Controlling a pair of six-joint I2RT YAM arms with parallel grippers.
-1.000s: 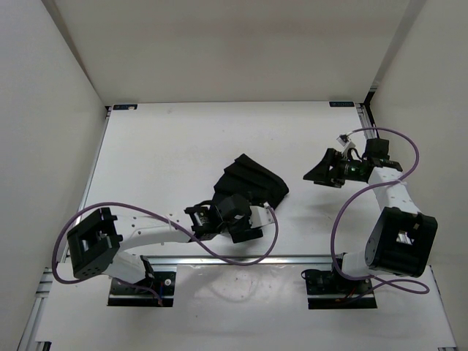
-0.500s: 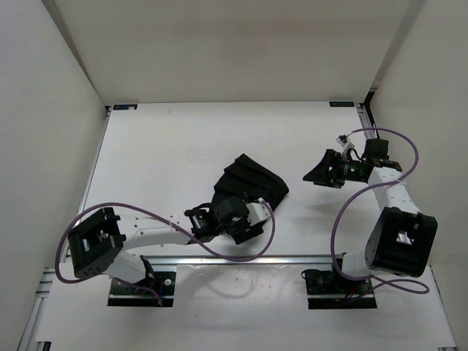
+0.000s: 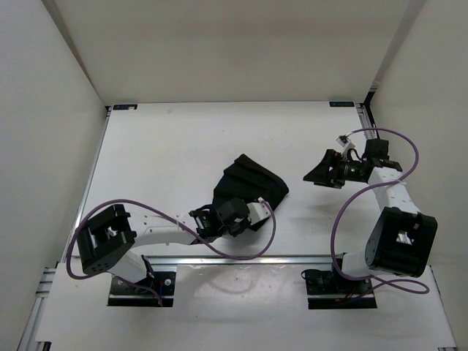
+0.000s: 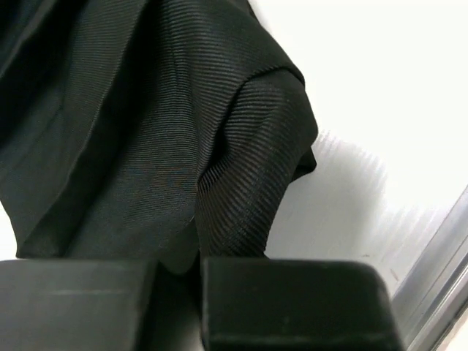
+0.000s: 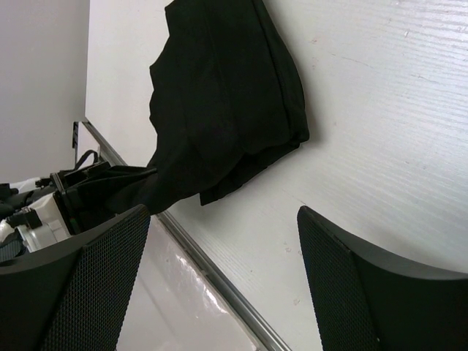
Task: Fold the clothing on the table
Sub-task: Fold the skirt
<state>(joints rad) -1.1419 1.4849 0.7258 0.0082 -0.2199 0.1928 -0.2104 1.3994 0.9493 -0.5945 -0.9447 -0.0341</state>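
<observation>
1. The clothing lies in a crumpled black heap on the white desk. It sits a little right of the middle and closer to the front rail than to the far edge.
2. In the left wrist view the clothing shows fine ribbing and several long folds. One rounded corner hangs over the bare desk.
3. The left claw sits at the near edge of the heap, with its arm reaching in from the left along the front of the desk.
4. The left claw is closed. Its two dark fingers stand almost together, and a fold of the fabric runs down into the narrow slit between them, so the near hem is pinched there.
5. The metal rail crosses the lower right corner of that view, close to the gripped edge.
6. The right claw is to the right of the heap, apart from it, and points left towards it.
7. The right claw is spread wide with nothing between its mesh-textured fingers.
8. From the right wrist, the clothing lies beyond the open fingers, flat on the desk, with its near side drawn towards the left arm beside the rail.
9. A purple cable loops from the left arm across the front rail.
</observation>
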